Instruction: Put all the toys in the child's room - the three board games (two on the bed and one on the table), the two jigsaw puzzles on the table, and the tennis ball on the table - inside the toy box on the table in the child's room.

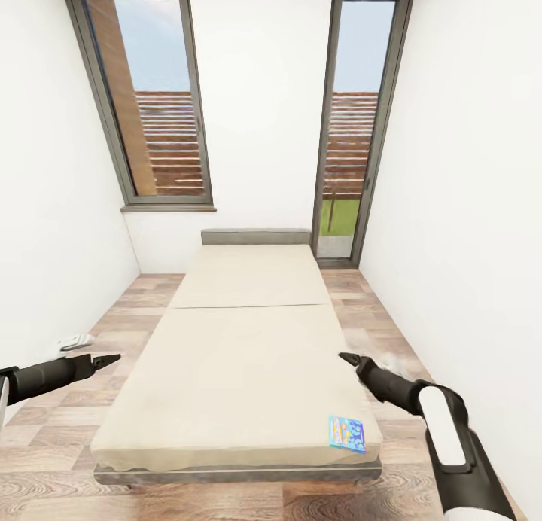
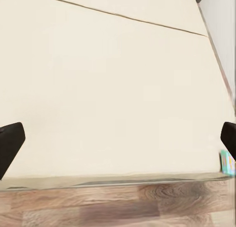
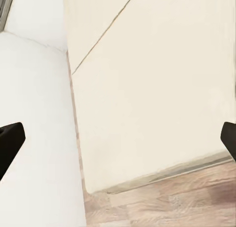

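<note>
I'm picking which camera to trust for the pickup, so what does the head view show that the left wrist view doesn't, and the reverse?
Head view alone: both windows, the headboard, the left tool and right tool from outside, and the whole light blue board game. Left wrist view alone: a close look between its own spread fingertips. Shared: the bed, the wood floor, and the game, though just a sliver in the wrist view.

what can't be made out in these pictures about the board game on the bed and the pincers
- Light blue board game box, head view: lettering too small to read.
- Same box, left wrist view: cut off by the picture's edge and partly behind a dark pincer fingertip.
- Small white object on the wood floor by the left wall: too small to identify.
- Left pincer and right pincer, head view: fingers too small to tell apart.
</note>
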